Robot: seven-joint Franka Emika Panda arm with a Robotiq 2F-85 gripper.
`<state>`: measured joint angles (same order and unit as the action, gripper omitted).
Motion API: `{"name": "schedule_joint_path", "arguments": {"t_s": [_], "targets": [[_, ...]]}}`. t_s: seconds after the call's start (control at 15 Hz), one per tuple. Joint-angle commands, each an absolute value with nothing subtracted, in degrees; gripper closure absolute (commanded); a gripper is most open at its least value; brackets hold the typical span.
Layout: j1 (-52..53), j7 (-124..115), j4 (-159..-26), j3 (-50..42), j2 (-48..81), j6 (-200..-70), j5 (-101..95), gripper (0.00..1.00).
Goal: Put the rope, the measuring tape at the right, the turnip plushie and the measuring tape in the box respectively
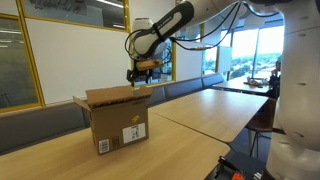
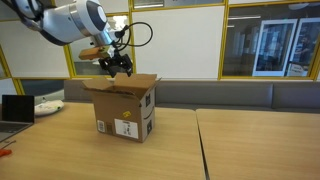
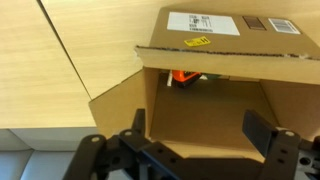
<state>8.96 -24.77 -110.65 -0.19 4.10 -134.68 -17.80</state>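
Robot's jaws are spread wide with nothing between them, hanging just over the open top of the brown corrugated cardboard box [image 1: 115, 122], which sits on the light wooden bench [image 1: 205, 112] in both exterior views

From the wrist view you look straight down into it, and there's a small orange thing [image 3: 183, 76] against the far wall, maybe one of the tapes, too small to call. The thin white rope isn't visible anywhere, so my guess is it's lying low inside, out of sight

Bench around the box looks bare, apart from a pale lump [image 2: 48, 105] far left beside a dark laptop [image 2: 14, 108]. If that's the plushie, there's more to fetch; otherwise this looks close to finished
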Motion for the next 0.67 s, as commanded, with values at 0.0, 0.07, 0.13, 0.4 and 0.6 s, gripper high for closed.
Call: {"name": "schedule_joint_path", "arguments": {"t_s": [0.0,0.07,0.13,0.4,0.6], "targets": [[7.5,-25.8,-122.6,1.5,-9.2,-132.0,-19.3,0.00],[7.0,-25.0,-124.8,2.0,-11.9,-130.7,-18.4,0.00],[6.5,-24.2,-127.1,2.5,-14.6,-129.5,-17.8,0.00],[5.2,-19.6,-134.5,3.0,-22.6,-125.6,-13.3,0.00],[5.0,-12.2,-139.2,1.3,-27.3,-122.6,-7.7,0.00]]}}
